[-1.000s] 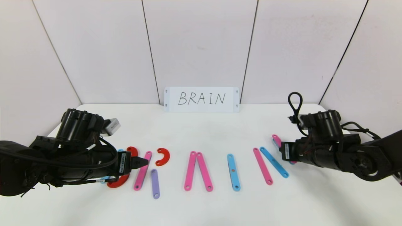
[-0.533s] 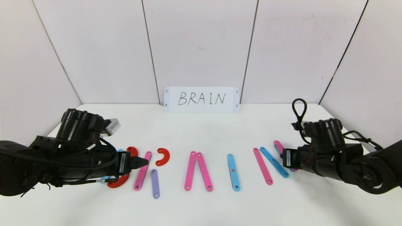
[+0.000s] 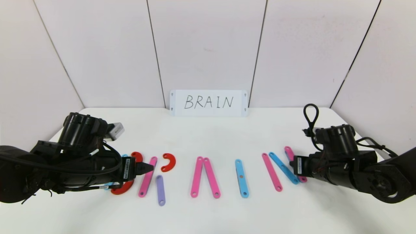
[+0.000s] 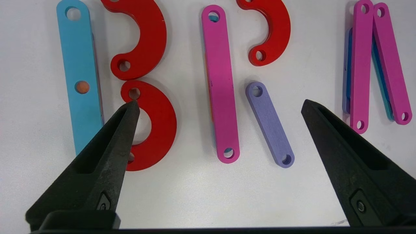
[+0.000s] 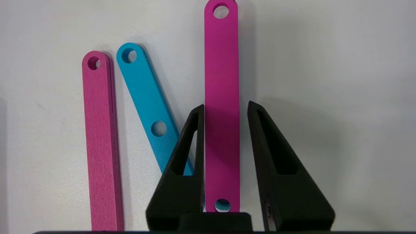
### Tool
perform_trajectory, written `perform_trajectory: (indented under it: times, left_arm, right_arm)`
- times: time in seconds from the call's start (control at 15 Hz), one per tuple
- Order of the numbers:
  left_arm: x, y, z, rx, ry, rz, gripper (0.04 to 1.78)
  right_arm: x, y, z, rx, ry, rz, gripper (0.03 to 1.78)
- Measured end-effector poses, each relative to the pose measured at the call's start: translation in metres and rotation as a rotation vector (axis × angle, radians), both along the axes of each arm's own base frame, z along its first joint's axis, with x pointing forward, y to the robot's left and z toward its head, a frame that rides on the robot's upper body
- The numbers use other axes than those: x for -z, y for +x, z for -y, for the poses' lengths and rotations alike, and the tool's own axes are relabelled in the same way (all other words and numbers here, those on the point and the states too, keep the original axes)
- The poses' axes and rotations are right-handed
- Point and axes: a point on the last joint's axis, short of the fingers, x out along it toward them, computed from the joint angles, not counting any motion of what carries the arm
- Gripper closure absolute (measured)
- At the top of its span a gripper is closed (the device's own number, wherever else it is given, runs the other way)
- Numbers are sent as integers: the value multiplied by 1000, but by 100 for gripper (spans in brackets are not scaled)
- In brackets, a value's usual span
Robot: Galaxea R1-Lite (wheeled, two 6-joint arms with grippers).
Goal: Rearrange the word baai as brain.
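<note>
The letters lie in a row on the white table. On the left are a blue strip (image 4: 79,78), two red curves (image 4: 146,35) (image 4: 162,130), a pink strip (image 4: 221,84), a third red curve (image 4: 276,29) and a purple strip (image 4: 269,125). My left gripper (image 4: 220,103) hovers open and empty above them. In the middle are two pink strips (image 3: 204,177) and a blue strip (image 3: 241,178). On the right are a pink strip (image 5: 100,143) and a blue strip (image 5: 146,107). My right gripper (image 5: 226,105) straddles a third pink strip (image 5: 221,81) lying flat; a small gap shows at one finger.
A white card (image 3: 208,102) with handwritten BRAIN stands against the back wall. White panels close the table at the back and sides. Bare table (image 3: 208,214) lies in front of the letters and between them and the card.
My right gripper has moved toward the front of the table, and the pink strip between its fingers has come with it, closer to the blue strip. The left arm has not moved.
</note>
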Motion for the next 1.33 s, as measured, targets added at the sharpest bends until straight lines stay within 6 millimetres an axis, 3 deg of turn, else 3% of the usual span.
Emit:
perform_trajectory:
  times: [0.33, 0.53, 0.67, 1.0, 1.33]
  left_arm:
    - [0, 0, 0, 0, 0, 0, 8]
    - [0, 0, 0, 0, 0, 0, 8]
    - [0, 0, 0, 0, 0, 0, 8]
    - [-1, -1, 0, -2, 1, 6, 8]
    - [-18, -9, -3, 3, -23, 131, 8]
  right_arm:
    - [-3, 1, 2, 17, 16, 17, 44]
    - [-9, 1, 3, 18, 29, 70, 15]
    - [-12, -1, 4, 11, 22, 81, 7]
    - [-23, -3, 5, -8, 19, 111, 7]
    - [-50, -19, 13, -45, -21, 182, 7]
